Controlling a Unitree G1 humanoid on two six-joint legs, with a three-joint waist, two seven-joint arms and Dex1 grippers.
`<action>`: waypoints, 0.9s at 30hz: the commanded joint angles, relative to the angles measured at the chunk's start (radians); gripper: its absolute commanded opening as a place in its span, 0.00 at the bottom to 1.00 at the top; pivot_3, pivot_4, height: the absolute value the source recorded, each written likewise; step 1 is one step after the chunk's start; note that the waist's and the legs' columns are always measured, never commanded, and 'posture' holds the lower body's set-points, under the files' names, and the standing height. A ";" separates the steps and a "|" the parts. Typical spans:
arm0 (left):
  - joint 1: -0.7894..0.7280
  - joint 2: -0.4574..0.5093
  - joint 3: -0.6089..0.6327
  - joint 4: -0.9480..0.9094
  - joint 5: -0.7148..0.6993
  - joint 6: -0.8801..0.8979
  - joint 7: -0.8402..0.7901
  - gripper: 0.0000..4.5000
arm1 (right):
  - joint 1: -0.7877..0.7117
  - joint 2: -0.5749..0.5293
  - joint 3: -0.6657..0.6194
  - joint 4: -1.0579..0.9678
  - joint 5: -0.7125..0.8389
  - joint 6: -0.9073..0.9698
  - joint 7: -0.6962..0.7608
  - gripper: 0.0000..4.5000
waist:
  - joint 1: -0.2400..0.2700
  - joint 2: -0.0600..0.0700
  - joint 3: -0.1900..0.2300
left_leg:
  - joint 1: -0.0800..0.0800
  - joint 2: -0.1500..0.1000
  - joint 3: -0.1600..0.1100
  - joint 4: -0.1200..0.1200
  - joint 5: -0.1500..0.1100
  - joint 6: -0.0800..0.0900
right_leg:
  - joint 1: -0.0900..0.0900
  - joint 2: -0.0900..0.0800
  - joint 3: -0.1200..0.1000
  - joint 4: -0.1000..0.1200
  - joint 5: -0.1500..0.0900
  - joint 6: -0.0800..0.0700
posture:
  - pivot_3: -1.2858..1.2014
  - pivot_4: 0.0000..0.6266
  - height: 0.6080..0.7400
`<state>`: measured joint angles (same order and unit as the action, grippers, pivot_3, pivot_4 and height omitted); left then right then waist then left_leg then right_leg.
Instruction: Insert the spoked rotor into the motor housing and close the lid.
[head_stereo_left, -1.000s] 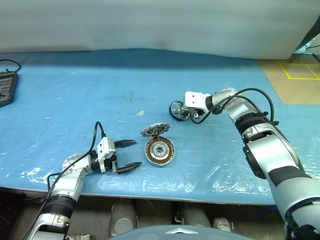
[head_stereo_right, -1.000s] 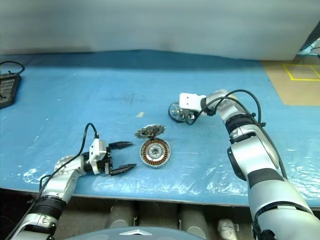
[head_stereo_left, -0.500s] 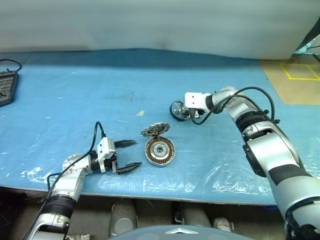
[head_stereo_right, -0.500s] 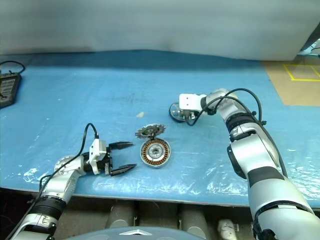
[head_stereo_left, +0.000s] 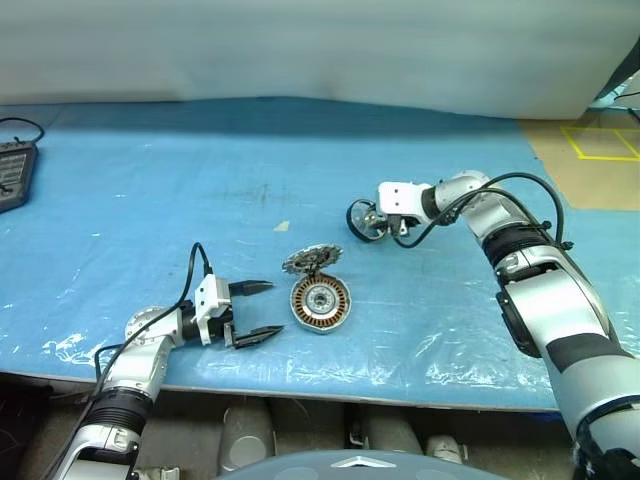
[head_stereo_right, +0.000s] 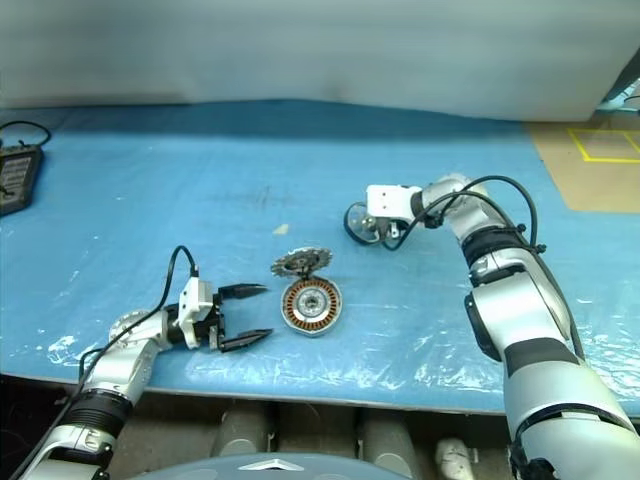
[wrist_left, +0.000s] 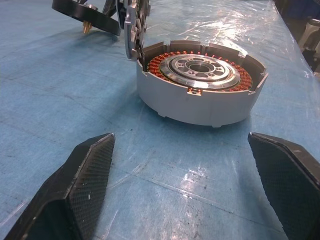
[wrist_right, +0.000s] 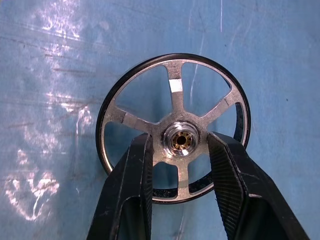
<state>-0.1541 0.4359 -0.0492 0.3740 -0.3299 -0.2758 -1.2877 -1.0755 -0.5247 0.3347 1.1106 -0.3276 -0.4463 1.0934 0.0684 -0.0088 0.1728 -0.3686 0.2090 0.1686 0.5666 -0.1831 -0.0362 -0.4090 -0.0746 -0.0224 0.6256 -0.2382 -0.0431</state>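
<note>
The spoked rotor (wrist_right: 173, 128) is held just above the blue tabletop (head_stereo_left: 150, 190), well beyond the motor housing (head_stereo_left: 320, 302) and its raised lid (head_stereo_left: 310, 260). The right gripper (wrist_right: 176, 142) has its fingers closed on the hub; the left gripper (head_stereo_left: 252, 311) waits wide open beside the housing. Rigid, light and probably slick metal, the rotor seems best pinched at the hub or a spoke.

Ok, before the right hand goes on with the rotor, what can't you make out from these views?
- Lid: left wrist view, edge-on, face hidden.
- Lid's joint to the motor housing: too small in the head views.
</note>
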 joint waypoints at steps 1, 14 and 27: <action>0.008 0.007 0.000 0.000 0.002 -0.007 -0.003 1.00 | 0.020 -0.039 -0.046 -0.079 0.058 0.026 0.043 0.30 | 0.000 0.000 0.000 | 0.000 0.000 0.000 0.000 0.000 0.000 | 0.000 0.000 0.000 0.000 0.000 0.000 | 0.52 0.24 1.00; -0.003 0.001 -0.007 0.007 0.001 -0.005 -0.009 1.00 | 0.098 -0.101 -0.088 -0.235 0.113 0.118 0.074 0.29 | 0.001 0.000 0.000 | 0.000 0.000 0.000 0.000 0.000 0.000 | 0.000 0.000 0.000 0.000 0.000 0.000 | 0.52 0.24 1.00; 0.003 0.013 -0.009 -0.026 -0.028 0.028 -0.070 1.00 | 0.443 -0.295 -0.207 -0.892 0.510 0.589 0.441 0.29 | 0.000 0.000 0.000 | 0.000 0.000 0.000 -0.002 0.001 0.003 | 0.000 0.000 0.000 -0.002 0.000 0.000 | 0.52 0.24 1.00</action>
<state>-0.1532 0.4393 -0.0517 0.3680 -0.3458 -0.2522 -1.3416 -0.6434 -0.8053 0.1655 0.3283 0.0986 0.0769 1.4995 0.0685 -0.0085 0.1731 -0.3677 0.2096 0.1690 0.5646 -0.1817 -0.0329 -0.4090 -0.0743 -0.0220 0.6234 -0.2382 -0.0430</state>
